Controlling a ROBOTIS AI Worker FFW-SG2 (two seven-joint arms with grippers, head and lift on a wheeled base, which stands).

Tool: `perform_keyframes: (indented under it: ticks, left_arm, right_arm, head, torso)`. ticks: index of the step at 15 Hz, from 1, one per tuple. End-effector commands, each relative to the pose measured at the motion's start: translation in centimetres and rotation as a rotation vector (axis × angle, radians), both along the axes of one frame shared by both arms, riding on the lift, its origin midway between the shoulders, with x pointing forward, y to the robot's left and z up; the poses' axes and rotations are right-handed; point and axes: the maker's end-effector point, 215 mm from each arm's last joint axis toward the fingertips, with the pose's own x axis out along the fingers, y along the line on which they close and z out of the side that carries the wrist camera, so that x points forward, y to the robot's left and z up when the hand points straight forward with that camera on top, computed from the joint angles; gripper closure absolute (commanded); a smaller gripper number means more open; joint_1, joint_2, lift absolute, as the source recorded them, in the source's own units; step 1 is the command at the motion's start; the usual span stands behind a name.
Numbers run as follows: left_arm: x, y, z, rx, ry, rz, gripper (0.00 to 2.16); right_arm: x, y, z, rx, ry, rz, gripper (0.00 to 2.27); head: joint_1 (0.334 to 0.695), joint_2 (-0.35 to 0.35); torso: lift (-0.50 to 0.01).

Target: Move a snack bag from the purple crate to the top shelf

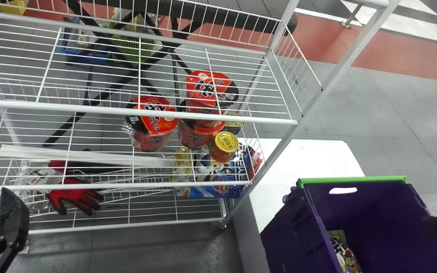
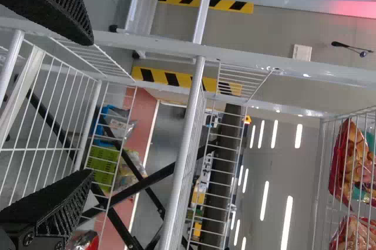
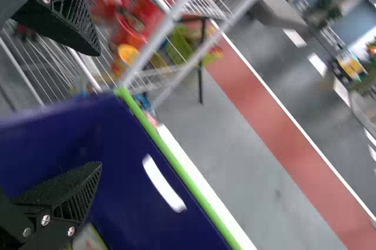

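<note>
Snack bag in purple crate is likely light, soft, slippery, crushable, wants gentle pinch near one end; left gripper and right gripper spread, empty.

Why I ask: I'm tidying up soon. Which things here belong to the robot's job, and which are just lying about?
For the job:
- snack bag inside the purple crate
- purple crate
- wire rack, whose top shelf is the goal
- right gripper, jaws open, at the crate

Lying about:
- red bowls
- yellow-lidded tub
- red-and-black glove
- green basket
</note>
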Motion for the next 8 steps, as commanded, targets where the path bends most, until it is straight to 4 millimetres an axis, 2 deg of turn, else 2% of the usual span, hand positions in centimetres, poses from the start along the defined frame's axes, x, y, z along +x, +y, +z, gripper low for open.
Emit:
perform_keyframes:
  ticks: [1, 3, 4, 8]
  left_arm:
    - [-0.1, 0.2, 0.0, -0.003, -0.006, 0.003, 0.0]
    - [-0.1, 0.3, 0.0, -0.009, -0.011, 0.006, 0.0]
    - [-0.1, 0.3, 0.0, -0.009, -0.012, 0.007, 0.0]
    - [-0.1, 0.4, 0.4, -0.012, -0.024, 0.009, 0.0]
  right_arm:
    - [-1.4, -3.3, -1.5, -0.001, 0.07, -0.048, 0.16]
    - [-2.6, -4.6, -5.0, -0.014, 0.194, -0.073, 0.16]
    - [-2.9, -4.6, -6.1, 0.013, 0.214, -0.071, 0.16]
    - [-2.9, -4.1, -8.2, 0.065, 0.245, -0.042, 0.19]
  head:
    - [0.695, -0.35]
    - [0.695, -0.35]
    - [0.695, -0.35]
    - [0.695, -0.35]
  torso:
    - [-0.453]
    - [-0.453]
    - [-0.453]
    - [-0.453]
